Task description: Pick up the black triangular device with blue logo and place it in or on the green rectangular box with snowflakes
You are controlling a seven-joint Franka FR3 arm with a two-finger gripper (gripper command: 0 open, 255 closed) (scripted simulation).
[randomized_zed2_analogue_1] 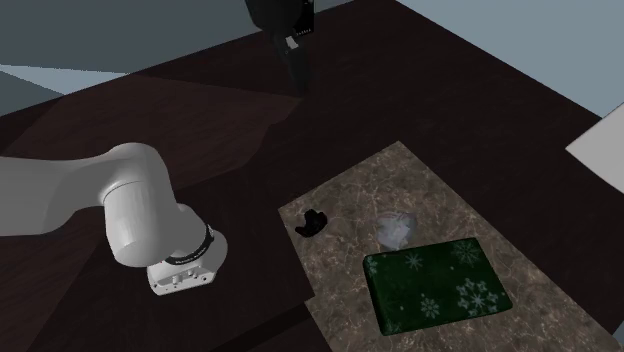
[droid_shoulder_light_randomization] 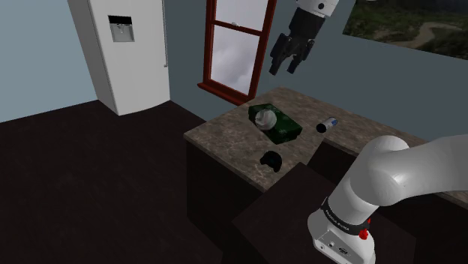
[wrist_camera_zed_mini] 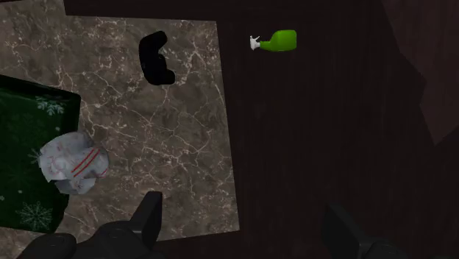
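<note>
Dark green box (randomized_zed2_analogue_1: 435,283), pale snowflakes scattered across it.
Black device (randomized_zed2_analogue_1: 312,224); brown counter (wrist_camera_zed_mini: 184,110) veined white; whitish ball (wrist_camera_zed_mini: 73,162) striped red; bright green bottle (wrist_camera_zed_mini: 281,40).

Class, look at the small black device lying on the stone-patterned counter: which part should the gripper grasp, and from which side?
Probably from straight above, closing across the black device's narrower waist. It lies low and flat near the stone-patterned counter's edge, apart from other things, so its sides give little to pinch. The open gripper hangs high.
</note>
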